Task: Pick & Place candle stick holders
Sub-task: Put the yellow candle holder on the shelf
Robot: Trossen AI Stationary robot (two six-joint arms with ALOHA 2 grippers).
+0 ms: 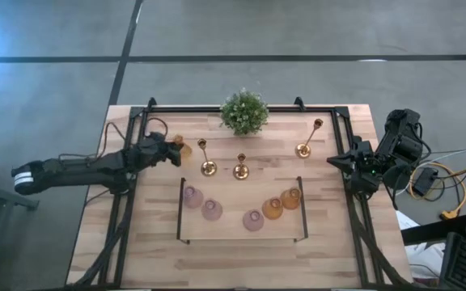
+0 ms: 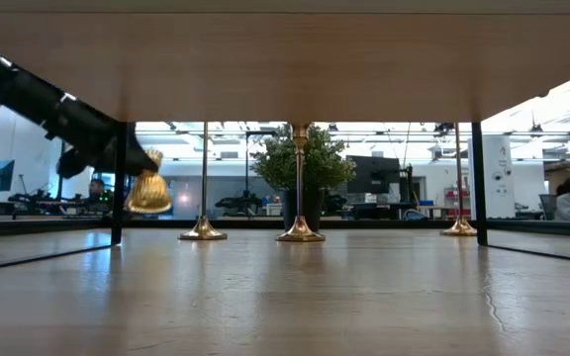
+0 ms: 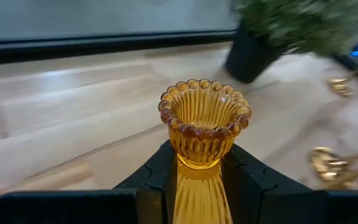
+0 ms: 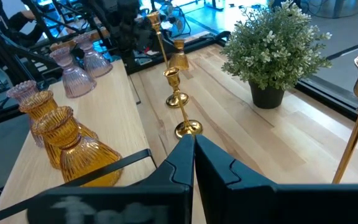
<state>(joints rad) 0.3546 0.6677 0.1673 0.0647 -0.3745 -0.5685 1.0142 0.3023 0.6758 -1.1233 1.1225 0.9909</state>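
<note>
Left gripper (image 1: 176,149): clamped on an amber glass cup (image 3: 204,124), fingers (image 3: 157,171) pressed to either side of its ribbed stem, scalloped rim facing forward and clear of the pads. In the low view the cup (image 2: 149,188) hangs above the tabletop, not touching it.

Just past the held cup, toward the table's middle: first brass candlestick (image 1: 207,158), upright. A little farther on, second candlestick (image 1: 241,166), also upright. Potted plant (image 1: 244,111) sits beyond these, against the far edge of the table (image 1: 160,242).

Third candlestick (image 1: 307,139) stands well apart from the left gripper, across the table and nearer the right arm.

Toward the table's near edge, well clear of the held cup: three pink cups (image 1: 211,209) in a loose arc, then two amber cups (image 1: 282,203) touching or nearly so.

Right gripper (image 1: 332,161): over the table's right edge, fingers (image 4: 179,165) pressed together, nothing between them. Nearest to it is the third candlestick; the two amber cups stand farther off, toward the near edge.
</note>
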